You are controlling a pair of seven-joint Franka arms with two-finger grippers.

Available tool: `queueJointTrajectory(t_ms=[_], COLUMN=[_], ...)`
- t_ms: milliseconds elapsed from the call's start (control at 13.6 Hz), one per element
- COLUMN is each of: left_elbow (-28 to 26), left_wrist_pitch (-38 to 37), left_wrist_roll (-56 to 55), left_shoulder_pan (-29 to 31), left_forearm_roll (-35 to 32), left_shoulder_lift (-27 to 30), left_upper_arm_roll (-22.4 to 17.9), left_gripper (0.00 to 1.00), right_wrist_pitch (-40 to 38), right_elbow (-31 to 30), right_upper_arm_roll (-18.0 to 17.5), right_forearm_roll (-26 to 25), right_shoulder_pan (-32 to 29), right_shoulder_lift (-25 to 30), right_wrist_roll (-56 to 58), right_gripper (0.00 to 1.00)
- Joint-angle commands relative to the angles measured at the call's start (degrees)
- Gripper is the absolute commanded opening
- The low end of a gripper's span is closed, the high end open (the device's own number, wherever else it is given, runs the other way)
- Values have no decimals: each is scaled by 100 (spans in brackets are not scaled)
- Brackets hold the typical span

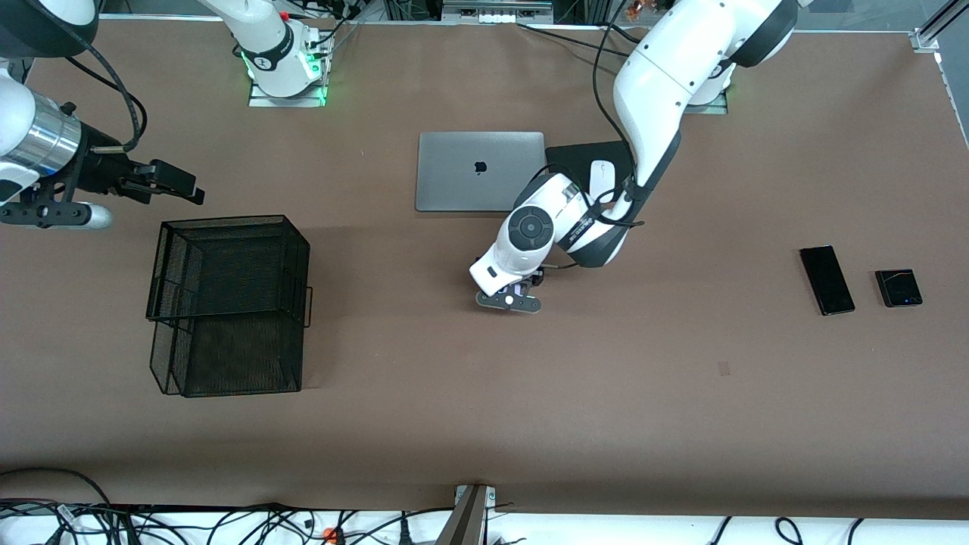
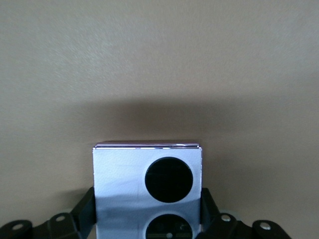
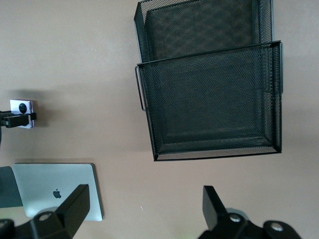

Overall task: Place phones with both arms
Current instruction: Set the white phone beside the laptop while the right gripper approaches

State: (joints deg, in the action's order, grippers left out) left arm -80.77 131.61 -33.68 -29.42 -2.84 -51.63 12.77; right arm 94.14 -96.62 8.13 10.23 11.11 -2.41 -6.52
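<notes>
My left hand point(image 2: 147, 226) is clamping the small squarish lavender-white phone with two black circles point(image 2: 147, 191) over mid-bench point(image 1: 681, 393), near the grey laptop point(image 1: 480, 171). My right hand point(image 3: 142, 211) is moving, fingers spread and empty, above the black wire-mesh basket point(image 3: 209, 99). The long slim black phone point(image 1: 827, 279) and small squarish black phone point(image 1: 898, 288) are lying beside each other toward my left arm's end.

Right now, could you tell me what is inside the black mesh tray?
Nothing shows in the mesh tray: both tiers look empty. The upper tier covers part of the lower one, so that part stays unseen.
</notes>
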Motion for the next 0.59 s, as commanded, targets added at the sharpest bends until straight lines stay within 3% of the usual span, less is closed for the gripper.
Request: queueJointTrajectory(t_ms=[0, 294, 515], left_elbow=[203, 202, 202], left_wrist_pitch=[57, -205, -1065], left_wrist_roll=[-270, -315, -210], left_shoulder_pan=[-169, 23, 776], left_forearm_roll=[-103, -103, -103], left_shoulder_lift=[-75, 205, 863], left_upper_arm_roll=[-91, -99, -30], left_gripper=[97, 100, 100], right_wrist_pitch=[87, 157, 244], right_elbow=[-32, -41, -41], right_upper_arm_roll=[5, 5, 5], right_forearm_roll=[85, 94, 94], right_shoulder_pan=[180, 347, 444], right_shoulder_lift=[12, 12, -32], right_wrist_roll=[-366, -586, -753], right_gripper=[100, 100, 100])
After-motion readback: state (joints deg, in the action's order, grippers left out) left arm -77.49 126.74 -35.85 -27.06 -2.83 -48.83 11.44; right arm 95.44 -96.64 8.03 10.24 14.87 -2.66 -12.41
